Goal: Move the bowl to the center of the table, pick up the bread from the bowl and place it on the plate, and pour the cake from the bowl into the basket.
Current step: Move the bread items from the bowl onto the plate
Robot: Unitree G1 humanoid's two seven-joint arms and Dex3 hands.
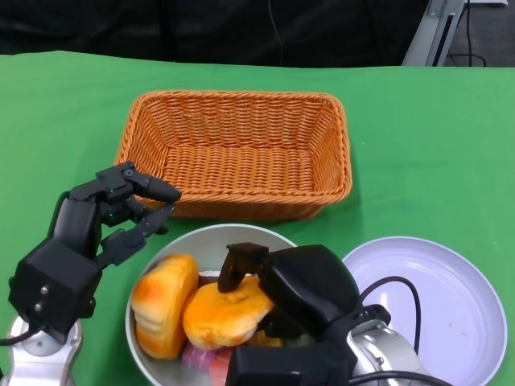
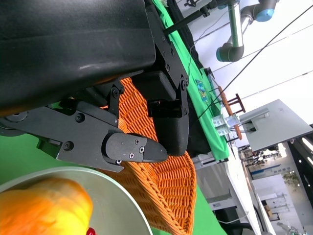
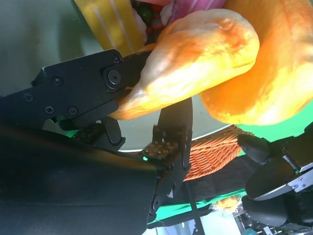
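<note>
right hand [image 1: 282, 297] is clamped on the bread [image 1: 228, 312] down in the bowl [image 1: 211, 240]; left hand [image 1: 109, 217] sits fingers closed, empty, at the bowl's rim; basket [image 1: 235, 153] just behind, plate [image 1: 438, 314] beside the bowl

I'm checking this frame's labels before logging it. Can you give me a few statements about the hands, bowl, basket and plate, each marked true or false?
1. The right hand grips a bread roll in the bowl. True; its fingers close around the roll in the right wrist view.
2. The basket already holds the cake. False; nothing lies in the basket.
3. The left hand holds the second bread roll. False; it holds nothing and sits at the bowl's rim, beside the basket.
4. The plate has no bread on it. True.
5. The plate lies on the robot's left of the bowl. False; it lies on the right.
</note>
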